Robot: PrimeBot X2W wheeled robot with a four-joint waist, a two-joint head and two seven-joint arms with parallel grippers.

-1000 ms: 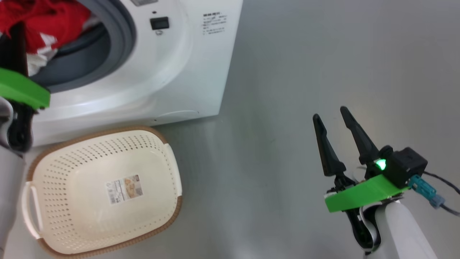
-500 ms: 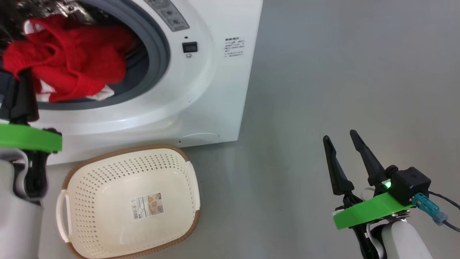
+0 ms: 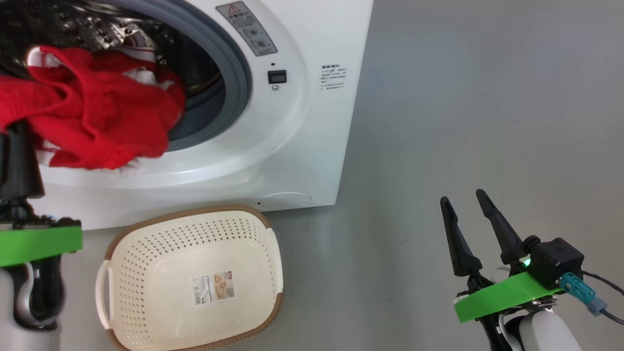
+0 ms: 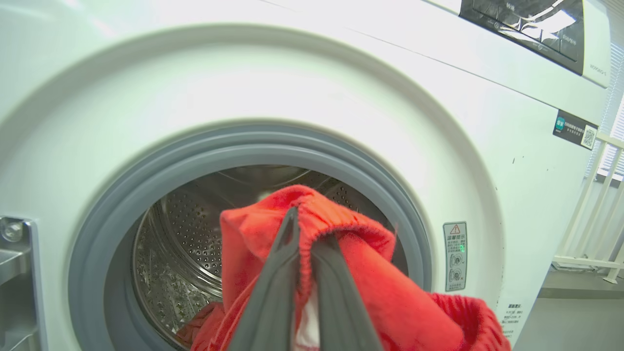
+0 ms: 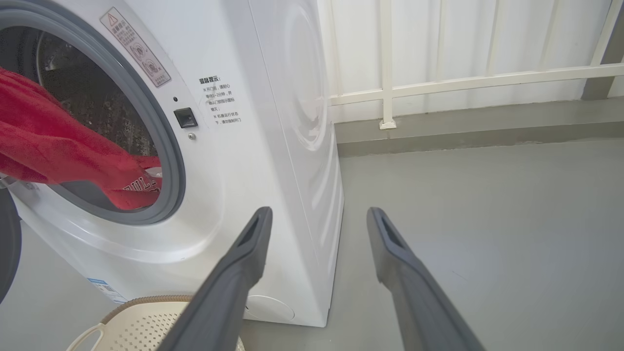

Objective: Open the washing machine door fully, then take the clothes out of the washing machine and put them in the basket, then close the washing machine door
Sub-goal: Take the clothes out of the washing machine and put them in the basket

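The white washing machine stands with its round opening uncovered; the washing machine door is open, with only its edge in view. Red clothes spill from the steel drum over the grey rubber ring. My left gripper is shut on a bunched red edge of the clothes, its fingers pinching the fabric just in front of the opening. The cream basket sits on the floor below the opening, holding nothing but its paper label. My right gripper hovers open over the floor, well to the right of the machine, with nothing between its fingers.
Grey floor stretches to the right of the machine. A white railing and a low kerb run along the back wall. The basket's brown rim lies well to the left of my right gripper, against the machine's base.
The head camera has shifted, so the whole picture has slid right and down. My left gripper has drawn the red clothes further out of the drum, over the ring. The right gripper stays open.
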